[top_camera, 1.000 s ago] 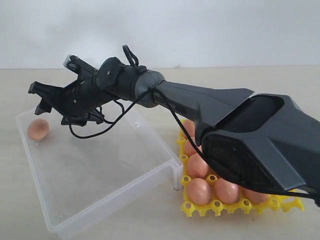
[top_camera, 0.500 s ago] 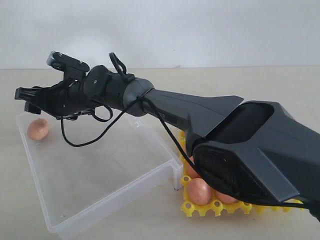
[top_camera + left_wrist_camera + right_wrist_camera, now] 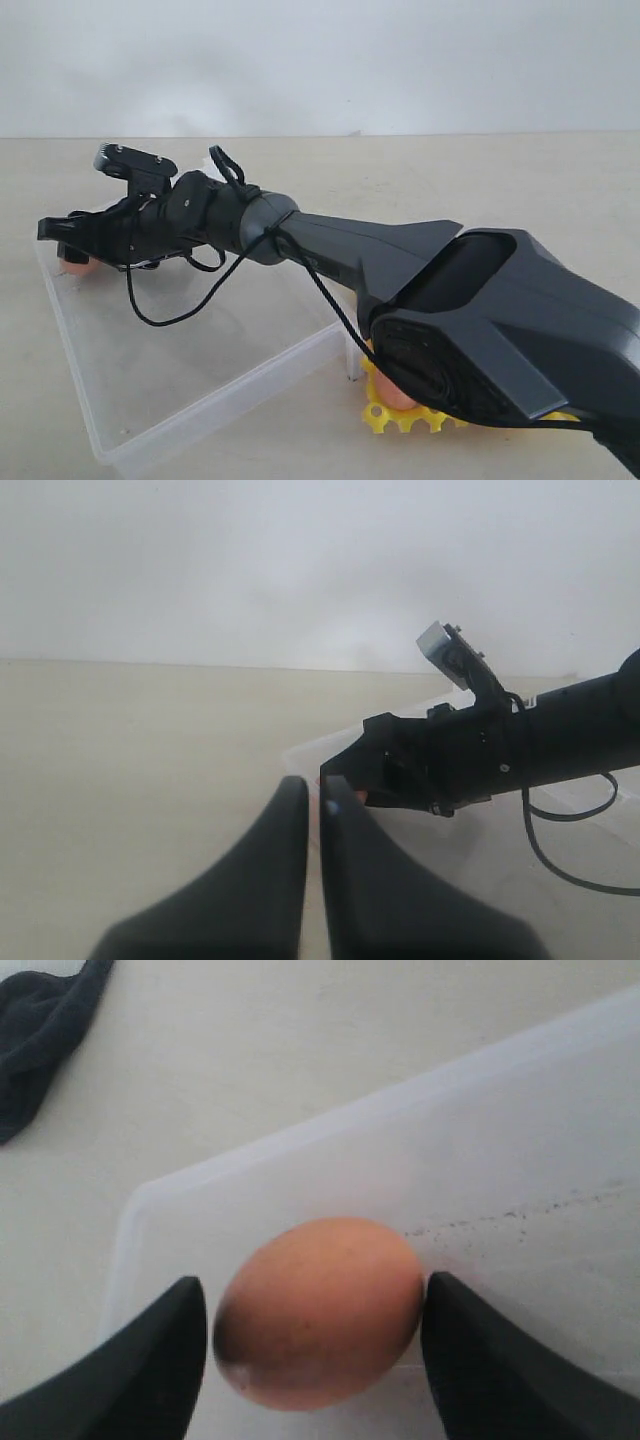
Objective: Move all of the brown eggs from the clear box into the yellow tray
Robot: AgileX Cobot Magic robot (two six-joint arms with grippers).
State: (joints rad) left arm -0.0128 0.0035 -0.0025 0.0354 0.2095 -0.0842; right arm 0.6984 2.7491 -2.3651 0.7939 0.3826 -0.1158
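The right arm stretches across the clear box (image 3: 232, 392), and the right gripper (image 3: 60, 240) sits low in the box's far left corner as the exterior view shows it. A brown egg (image 3: 318, 1312) lies there on the box floor, close to the box's rounded corner wall. The right gripper's jaws are spread wide with the egg between them. Its two dark fingers (image 3: 135, 1375) stand one on each side of the egg, just beside its shell. A thin gap shows at one finger. At the other I cannot tell whether it touches. The egg rests on the floor and is not lifted. The rest of the box floor in view is bare plastic.

The yellow tray (image 3: 402, 420) lies just beside the box's near right corner, on the beige tabletop (image 3: 500, 190). It is mostly hidden behind the arm's bulky link. A second brown egg (image 3: 392, 398) shows in one tray cell, and the other cells are covered from view.

The left gripper (image 3: 315, 792) is outside the box, on the near side of that far left corner and pointing towards it. Its jaws are drawn almost together, with only a slit between them and nothing held.
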